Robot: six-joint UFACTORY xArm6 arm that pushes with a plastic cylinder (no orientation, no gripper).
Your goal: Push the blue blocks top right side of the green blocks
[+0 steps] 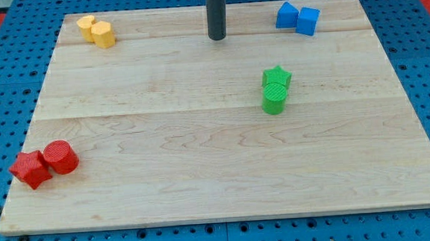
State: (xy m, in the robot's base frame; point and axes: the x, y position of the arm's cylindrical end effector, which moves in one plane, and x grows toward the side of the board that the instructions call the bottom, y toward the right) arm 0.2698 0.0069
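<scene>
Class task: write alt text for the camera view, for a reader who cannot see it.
A dark rod's tip rests near the top centre of a wooden board, left of two blue blocks at top right. Two green blocks sit below the blue ones; two yellow blocks lie top left, two red blocks bottom left.

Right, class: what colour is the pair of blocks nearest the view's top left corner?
Yellow: the two yellow blocks touch each other, seen in the single camera view.

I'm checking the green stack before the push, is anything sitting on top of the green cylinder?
Nothing rests on the green cylinder; its ridged top shows bare. The green star block touches it on the side toward the view's top, partly hidden behind it. My tip is well away.
</scene>
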